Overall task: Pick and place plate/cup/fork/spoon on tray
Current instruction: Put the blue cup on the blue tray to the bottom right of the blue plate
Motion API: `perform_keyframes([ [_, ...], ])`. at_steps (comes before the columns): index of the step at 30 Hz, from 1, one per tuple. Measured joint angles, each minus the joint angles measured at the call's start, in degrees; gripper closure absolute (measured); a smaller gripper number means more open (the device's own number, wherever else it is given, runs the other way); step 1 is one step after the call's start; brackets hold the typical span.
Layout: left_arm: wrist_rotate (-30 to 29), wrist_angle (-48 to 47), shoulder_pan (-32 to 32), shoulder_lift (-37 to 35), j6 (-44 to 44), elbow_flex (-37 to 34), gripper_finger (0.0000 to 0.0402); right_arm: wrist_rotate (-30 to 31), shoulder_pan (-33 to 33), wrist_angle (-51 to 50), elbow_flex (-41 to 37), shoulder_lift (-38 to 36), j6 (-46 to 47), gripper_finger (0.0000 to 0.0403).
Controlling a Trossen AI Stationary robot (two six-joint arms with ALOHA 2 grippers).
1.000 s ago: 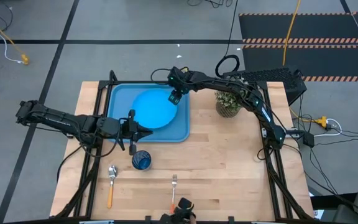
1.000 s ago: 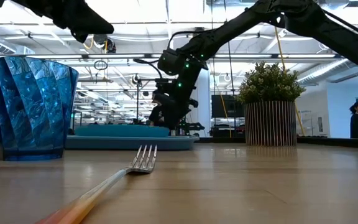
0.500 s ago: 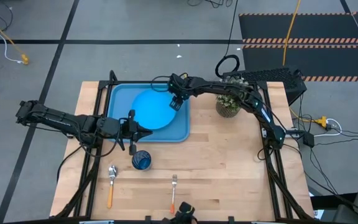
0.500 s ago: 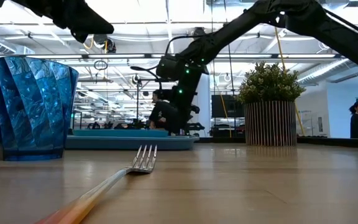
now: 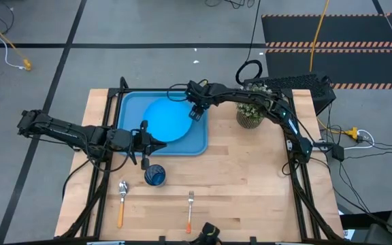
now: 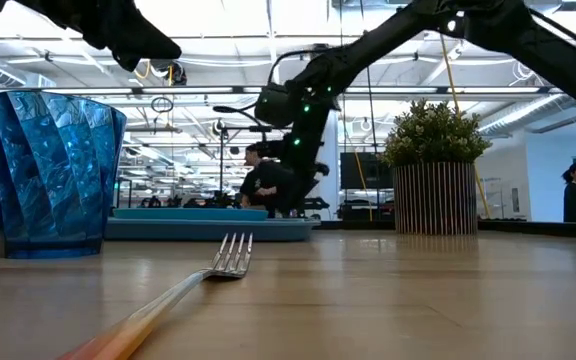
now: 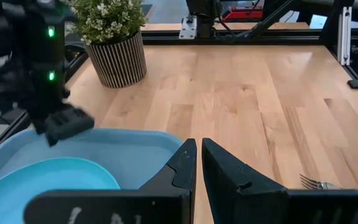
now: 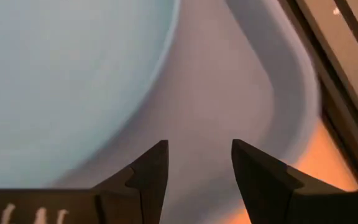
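The bright-blue plate (image 5: 169, 120) lies flat in the light-blue tray (image 5: 129, 109) at the table's far left. My right gripper (image 5: 196, 113) hangs open just above the tray floor (image 8: 229, 93), beside the plate's right rim (image 8: 160, 68), touching nothing. My left gripper (image 5: 163, 143) is shut and empty, held level over the tray's near rim (image 7: 135, 149). The dark-blue cup (image 5: 154, 175) stands upright on the table just nearer than the tray. The spoon (image 5: 122, 199) and the fork (image 5: 190, 206) lie flat near the table's near edge.
A potted plant (image 5: 250, 112) in a ribbed pot stands to the right of the tray, close to my right arm. Bare wood lies to the right of the cup and fork. In the low view a person (image 6: 575, 195) stands in the room far behind the table.
My right gripper has sunk a little toward the tray and gone slightly toward the table's right edge, away from the plate's rim. The plate lies where it was. My left arm has kept still.
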Motion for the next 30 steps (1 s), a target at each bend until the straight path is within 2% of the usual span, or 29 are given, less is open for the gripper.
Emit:
perform_keyframes([
  [7,0.0,-0.23,-0.11,0.02,-0.08,0.0,0.0371,-1.91,2.36,-13.26,0.0,-5.82,-4.72,0.0236],
  [13,0.0,-0.19,-0.26,0.0,-0.17,0.0,0.0371,-2.22,8.78,-22.25,0.0,-9.58,-6.5,0.0236],
  [15,0.0,-0.19,-0.28,0.02,-0.17,0.0,0.0371,-4.37,11.25,-23.48,0.0,-10.35,-6.45,0.0236],
  [19,0.0,-0.27,-0.28,0.02,-0.17,0.0,0.0371,-9.66,16.54,-22.15,0.0,-10.62,-4.57,0.0236],
  [23,-0.7,-0.79,-0.28,0.02,-0.15,0.0,0.0371,-9.76,21.35,-18.37,0.0,-11.31,-1.84,0.0236],
  [30,-13.28,-2.97,-0.3,-3.93,-0.57,0.0,0.0371,-9.36,28.47,-9.32,0.0,-13.57,-0.75,0.0236],
])
